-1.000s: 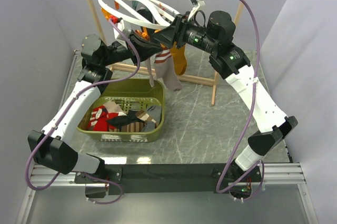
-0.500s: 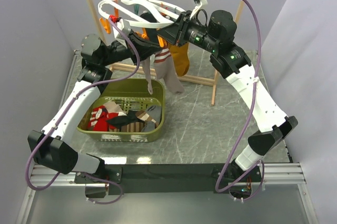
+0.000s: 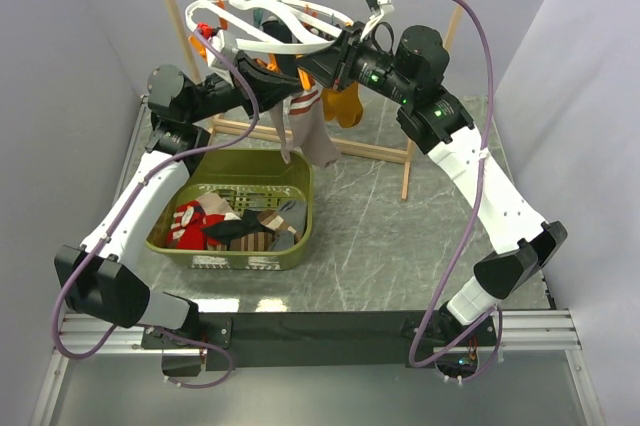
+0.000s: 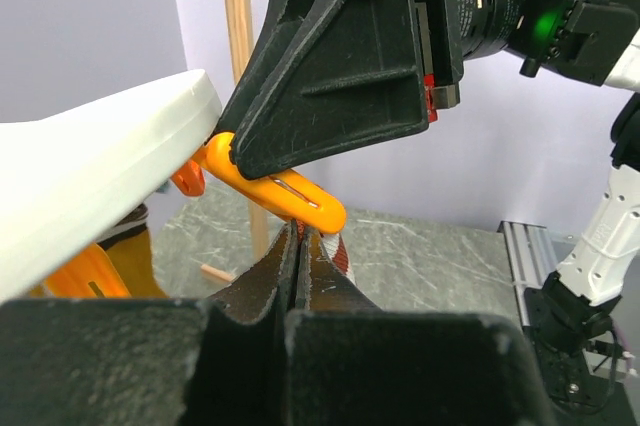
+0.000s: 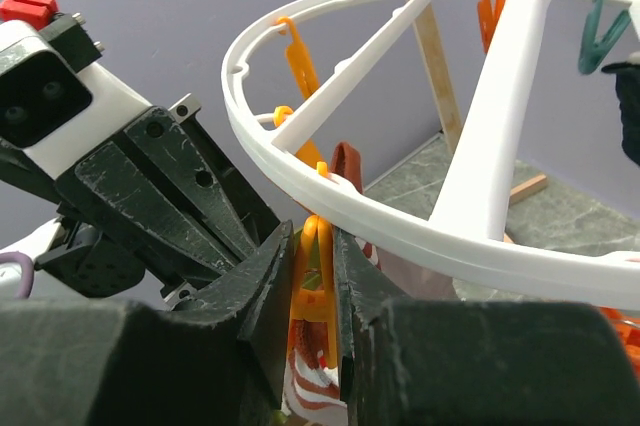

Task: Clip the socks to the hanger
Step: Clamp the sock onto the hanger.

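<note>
The white ring hanger point(image 3: 268, 24) hangs by its hook from the rack's rod. My right gripper point(image 3: 322, 59) is shut on an orange clip point(image 5: 318, 281) under the ring point(image 5: 400, 231), squeezing its handles. My left gripper point(image 3: 283, 83) is shut on the red-and-white striped cuff of a taupe sock point(image 3: 318, 136), holding it up at that clip. In the left wrist view the cuff point(image 4: 338, 251) shows at my left gripper's point(image 4: 299, 233) tips, right under the clip point(image 4: 275, 191). In the right wrist view the cuff point(image 5: 318, 388) hangs below my right gripper point(image 5: 315, 246).
Mustard-orange socks point(image 3: 345, 106) hang from the hanger behind. An olive basket point(image 3: 300, 246) with several socks sits on the table below. The wooden rack frame point(image 3: 412, 151) stands behind both arms. Grey walls close in on the left and right.
The hanger has levelled out. Both grippers have stayed at about the same height, and the sock cuff still sits at the clip.
</note>
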